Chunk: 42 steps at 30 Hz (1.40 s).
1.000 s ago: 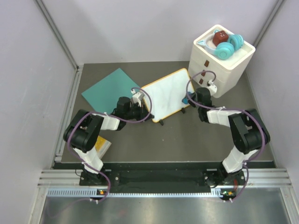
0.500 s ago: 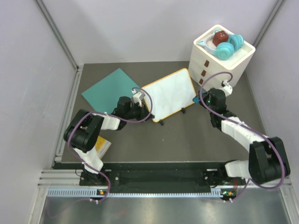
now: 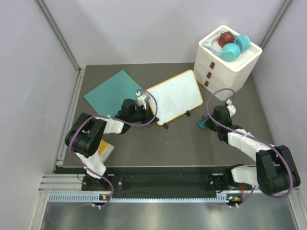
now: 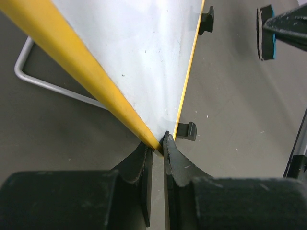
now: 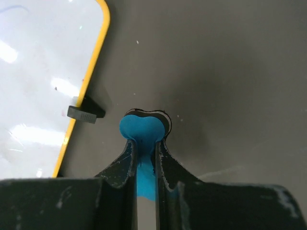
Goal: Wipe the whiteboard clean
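Whiteboard (image 3: 175, 96) sits near the middle of the dark bench (image 3: 182, 143), turned at an angle, its yellow-framed face leaning back on what looks like a wire leg (image 4: 48, 86) behind it, which would present the glossy surface to a wiping stroke. Behind and to its right stands a white drawer unit (image 3: 225, 67), right next to the board's far right corner, and a teal sheet (image 3: 108, 93) lies flat just beside the board's left edge. The left claw (image 4: 160, 143) is closed hard on the board's near left corner, pinching the yellow frame between its tips, most likely to brace the light board so it cannot slide or tip under pressure. The right claw (image 5: 144, 143) is off the board, low over bare bench just to the right of its near right corner, clamped shut on a small blue eraser (image 5: 143, 129) whose pad pokes out past the fingertips. One small black foot (image 5: 84, 113) juts from the frame close by. No red scribble shows on the face, only faint specks, so the wiping seems largely done.
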Motion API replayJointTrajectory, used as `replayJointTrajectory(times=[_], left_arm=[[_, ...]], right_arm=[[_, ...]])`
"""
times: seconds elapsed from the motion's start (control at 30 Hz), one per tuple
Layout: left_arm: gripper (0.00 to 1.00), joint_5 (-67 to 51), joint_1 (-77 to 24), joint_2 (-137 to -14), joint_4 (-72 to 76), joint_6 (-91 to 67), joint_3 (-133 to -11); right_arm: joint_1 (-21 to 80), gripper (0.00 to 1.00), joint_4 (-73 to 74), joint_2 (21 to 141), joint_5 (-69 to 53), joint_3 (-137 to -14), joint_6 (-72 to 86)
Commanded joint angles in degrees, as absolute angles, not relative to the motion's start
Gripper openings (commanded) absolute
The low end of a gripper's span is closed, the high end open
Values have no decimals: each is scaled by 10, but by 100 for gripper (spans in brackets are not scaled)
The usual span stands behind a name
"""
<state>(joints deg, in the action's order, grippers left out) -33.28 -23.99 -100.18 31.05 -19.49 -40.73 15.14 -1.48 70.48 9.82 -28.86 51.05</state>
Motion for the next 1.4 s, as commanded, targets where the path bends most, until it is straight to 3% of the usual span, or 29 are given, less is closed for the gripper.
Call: replayJointTrajectory(times=[0.0,0.03,0.13,0.23,0.37,0.43,0.67,0.97,1.17,1.37], left_arm=[[0,-236,-242,-1015,214,-131,-388],[0,-235,-243,-1015,213,-132,-388],[0,-222,-243,-1013,205,-140,-388],[0,-212,-243,-1007,198,-149,-387],[0,-193,-243,-1003,185,-165,-382],[0,-189,-243,-998,180,-171,-381],[8,-163,-243,-965,144,-165,-374],[47,-156,-243,-954,123,-156,-373],[61,-149,-243,-937,122,-157,-366],[67,-134,-243,-920,127,-160,-355]], right_arm=[[149,1,-18,692,84,-274,519],[148,3,-18,693,79,-272,519],[148,33,-25,701,59,-265,518],[148,37,-37,711,43,-258,519],[148,62,-33,713,44,-253,526],[148,68,-30,708,48,-249,528],[148,76,-22,688,58,-247,529],[149,79,-22,688,58,-255,527],[148,81,-25,687,59,-255,526],[148,82,-25,686,60,-256,525]])
